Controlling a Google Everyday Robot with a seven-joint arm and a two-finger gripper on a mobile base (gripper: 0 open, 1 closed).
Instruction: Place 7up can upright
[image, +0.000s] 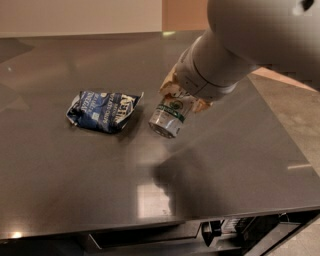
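Fingers (170, 89) of the gripper (184, 99) are seen clamped on the upper end of the soda can (169, 117), which is held tilted over the middle of the bench (75, 180), its silver end turned down toward the near edge. One blue and white snack bag (102, 111) is laid just beside the can, toward the left edge.

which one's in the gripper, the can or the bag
The 7up can, held tilted in the gripper; the blue snack bag lies on the table, apart from it.
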